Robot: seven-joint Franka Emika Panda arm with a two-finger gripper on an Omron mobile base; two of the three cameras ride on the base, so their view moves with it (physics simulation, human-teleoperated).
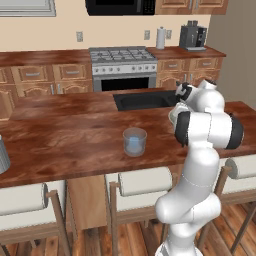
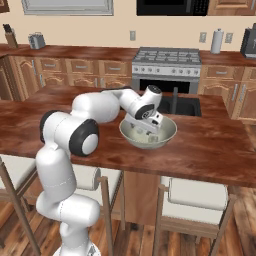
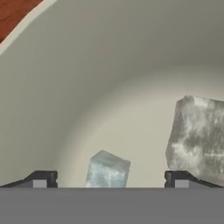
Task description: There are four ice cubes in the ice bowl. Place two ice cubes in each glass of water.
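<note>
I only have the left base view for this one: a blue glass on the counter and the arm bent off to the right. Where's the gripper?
Observer: Down inside the ice bowl, seen from the right base view.
Operator: Jaws open or shut?
Observer: Open; the gripper has its tips apart in the hand view.
Operator: Anything between them?
Observer: One ice cube sits between the tips, not gripped. A larger-looking cube lies to its right in that view.
</note>
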